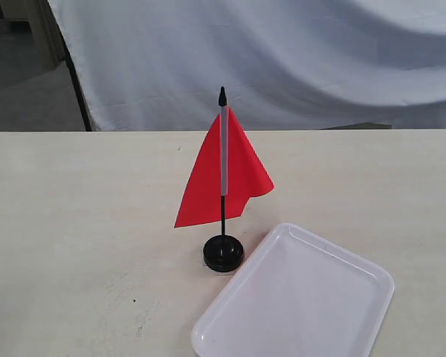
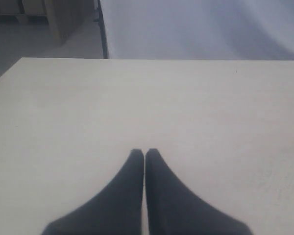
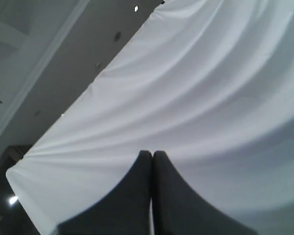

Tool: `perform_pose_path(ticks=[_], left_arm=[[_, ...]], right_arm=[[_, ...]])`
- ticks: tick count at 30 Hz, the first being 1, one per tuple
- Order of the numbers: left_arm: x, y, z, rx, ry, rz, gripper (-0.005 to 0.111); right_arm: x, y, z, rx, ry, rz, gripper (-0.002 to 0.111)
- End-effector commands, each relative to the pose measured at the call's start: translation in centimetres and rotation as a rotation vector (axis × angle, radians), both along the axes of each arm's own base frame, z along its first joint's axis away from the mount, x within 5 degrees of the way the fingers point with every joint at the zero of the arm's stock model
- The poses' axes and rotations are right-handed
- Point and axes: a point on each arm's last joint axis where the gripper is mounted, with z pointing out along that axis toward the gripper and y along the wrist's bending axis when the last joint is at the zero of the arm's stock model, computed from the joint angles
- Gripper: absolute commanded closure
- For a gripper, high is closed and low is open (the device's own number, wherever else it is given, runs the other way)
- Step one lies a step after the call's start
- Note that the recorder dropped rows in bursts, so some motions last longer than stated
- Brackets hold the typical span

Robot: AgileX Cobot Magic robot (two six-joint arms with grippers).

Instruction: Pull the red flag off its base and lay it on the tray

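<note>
1. The red flag (image 1: 220, 178) stands upright in the base (image 1: 224, 253) near the middle of the worktop (image 1: 74, 223). Its black tip points to 12 o'clock in the exterior view.
2. The tray (image 1: 305, 297) lies at about 4 o'clock from the base. Its near rim is just beside the disc; I cannot tell whether they touch. The tray holds nothing.
3. Left pincer (image 2: 144, 152): clenched on nothing, fingers pressed together, over bare worktop. No task thing shows in its view.
4. Right pincer (image 3: 152, 154): clenched and empty too. It is aimed up at the white drape (image 3: 196, 98) and ceiling, away from the worktop.
5. Handling, as a guess: the flag is very light, with a thin stiff pole and limp cloth. The base is small and light and likely lifts with the pole unless it is pinned down.
6. Hold: the bare black pole between the cloth's lower hem and the base looks best. The grey-white sleeve higher up is an option, but the cloth drapes around it and may slip or bunch.
7. Room: there is wide bare worktop at 9 o'clock of the flag and open space at 12 o'clock above the tip for a straight pull. The tray rim crowds the 4 o'clock side, so an approach there risks nudging it.
8. The tray runs out of the exterior view at 6 o'clock, so the worktop's near edge is not visible.
</note>
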Motion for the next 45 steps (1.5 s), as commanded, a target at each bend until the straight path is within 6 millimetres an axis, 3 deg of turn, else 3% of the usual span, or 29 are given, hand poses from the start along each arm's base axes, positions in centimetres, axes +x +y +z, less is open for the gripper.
perform_pose_path(ticks=[1, 3, 8, 10, 14, 17, 25, 29, 35, 40, 45], left_arm=[[0.0, 0.0, -0.1, -0.004, 0.001, 0.001, 0.105], [0.0, 0.0, -0.1, -0.004, 0.001, 0.001, 0.105], [0.0, 0.0, -0.1, -0.004, 0.001, 0.001, 0.105], [0.0, 0.0, -0.1, -0.004, 0.001, 0.001, 0.105], [0.0, 0.0, -0.1, -0.004, 0.001, 0.001, 0.105], [0.0, 0.0, -0.1, -0.004, 0.001, 0.001, 0.105], [0.0, 0.0, -0.1, -0.004, 0.001, 0.001, 0.105], [0.0, 0.0, -0.1, -0.004, 0.001, 0.001, 0.105], [0.0, 0.0, -0.1, -0.004, 0.001, 0.001, 0.105], [0.0, 0.0, -0.1, -0.004, 0.001, 0.001, 0.105], [0.0, 0.0, -0.1, -0.004, 0.001, 0.001, 0.105]], right_arm=[[-0.1, 0.4, 0.3, -0.106, -0.021, -0.004, 0.109], [-0.2, 0.9, 0.5, -0.197, -0.037, 0.016, 0.109], [-1.5, 1.5, 2.5, -0.276, -0.302, 0.007, 0.109], [-1.1, 1.5, 3.1, -0.293, -0.292, 0.009, 0.109], [1.0, 2.5, 5.1, -0.462, -0.197, 0.065, 0.109], [3.8, 3.3, 5.0, -0.544, -0.101, 0.163, 0.109], [10.5, 4.5, 0.3, -0.72, 0.138, 0.377, 0.109], [12.6, 5.0, -3.0, -0.849, 0.239, 0.469, 0.109], [14.9, 5.8, -8.5, -0.907, 0.415, 0.583, 0.109], [17.3, 8.7, -10.5, -0.958, 0.401, 0.752, 0.109], [18.3, 11.7, -10.9, -1.033, 0.364, 0.851, 0.109]])
